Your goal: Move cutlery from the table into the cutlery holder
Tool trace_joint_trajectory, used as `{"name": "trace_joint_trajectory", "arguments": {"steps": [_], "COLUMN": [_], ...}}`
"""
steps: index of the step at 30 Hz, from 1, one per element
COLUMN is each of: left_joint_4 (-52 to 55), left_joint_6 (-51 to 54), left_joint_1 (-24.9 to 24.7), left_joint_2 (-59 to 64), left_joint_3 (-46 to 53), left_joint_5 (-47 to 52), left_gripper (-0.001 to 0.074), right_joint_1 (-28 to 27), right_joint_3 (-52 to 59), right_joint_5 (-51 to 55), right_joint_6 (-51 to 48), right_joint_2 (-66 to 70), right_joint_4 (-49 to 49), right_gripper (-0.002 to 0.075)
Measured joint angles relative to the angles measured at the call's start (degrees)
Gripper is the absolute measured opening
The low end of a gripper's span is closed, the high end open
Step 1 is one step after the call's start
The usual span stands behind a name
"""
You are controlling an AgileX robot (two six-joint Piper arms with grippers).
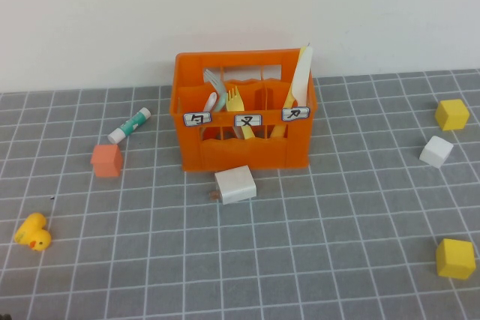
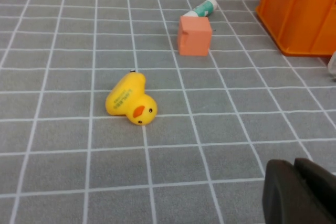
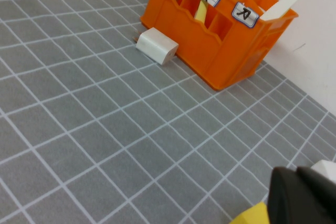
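The yellow fork (image 1: pixel 237 103) stands in the middle compartment of the orange crate (image 1: pixel 244 151) and the white knife (image 1: pixel 301 76) in its right one, both leaning. My left gripper (image 2: pixel 302 192) hangs low over the grey surface (image 1: pixel 300 260) near a duck (image 2: pixel 130 99); my right gripper (image 3: pixel 304 195) hovers well off the crate's right side. Both pairs of jaws are closed.

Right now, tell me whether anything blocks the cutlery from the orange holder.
Nothing visible does: the pale yellow fork and white knife already stand inside the orange crate. A white charger block lies just in front of it. Left gripper sits low and right gripper higher, both away from the crate.
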Motion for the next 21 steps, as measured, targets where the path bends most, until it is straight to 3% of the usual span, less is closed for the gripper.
{"name": "trace_joint_trajectory", "arguments": {"steps": [7, 21], "left_joint_4": [-3.04, -3.13], "left_joint_6": [1.07, 1.65], "left_joint_1": [3.23, 3.36], "left_joint_2": [0.00, 0.00], "left_joint_3": [0.00, 0.00], "left_joint_5": [0.00, 0.00], "left_gripper": [0.0000, 0.0000], "right_joint_1": [0.00, 0.00], "right_joint_3": [0.00, 0.00], "right_joint_5": [0.00, 0.00], "right_joint_6": [0.00, 0.00], "right_joint_2": [0.00, 0.00], "right_joint_4": [0.00, 0.00], "right_gripper": [-0.0001, -0.0001]}}
